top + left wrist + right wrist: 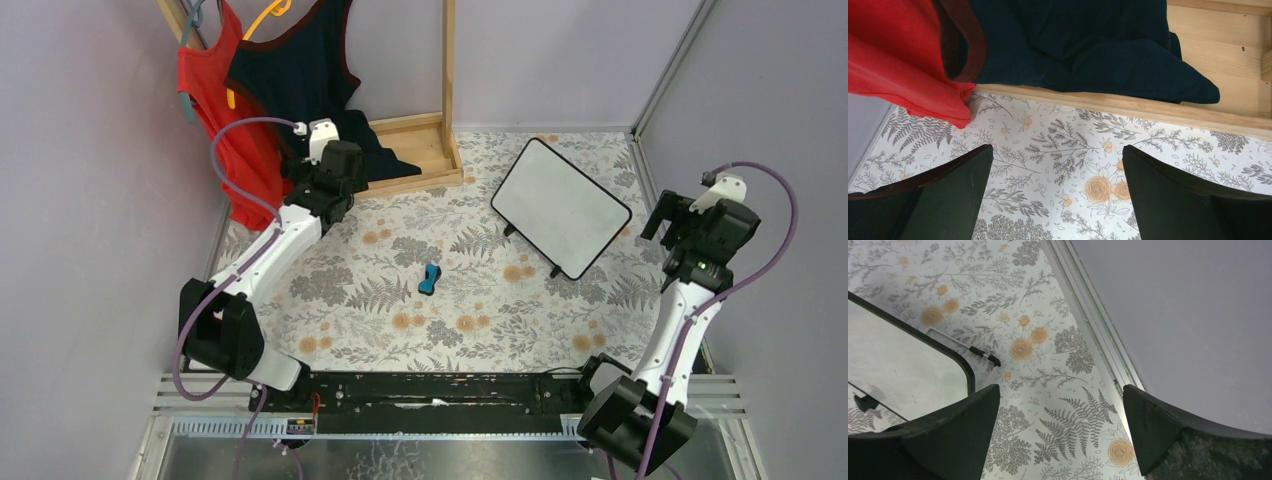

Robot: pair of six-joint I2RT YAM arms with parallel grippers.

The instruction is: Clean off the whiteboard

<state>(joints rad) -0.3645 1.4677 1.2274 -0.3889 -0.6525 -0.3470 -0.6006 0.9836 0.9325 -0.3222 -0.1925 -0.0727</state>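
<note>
The whiteboard (560, 205) stands tilted on its small black feet at the back right of the floral table; its white face looks blank. Its rounded corner and one foot show in the right wrist view (903, 365). A small blue eraser (429, 279) lies on the table's middle, apart from both grippers. My left gripper (300, 165) is open and empty at the back left, above the table by the clothes rack (1058, 155). My right gripper (668, 222) is open and empty near the right wall, to the right of the whiteboard (1058, 395).
A wooden clothes rack (425, 150) stands at the back left with a red top (215, 110) and a dark navy top (300, 70) hanging; the navy cloth spills onto the rack's base (1088, 55). Grey walls close the sides; a metal rail (1093, 335) runs along the right edge.
</note>
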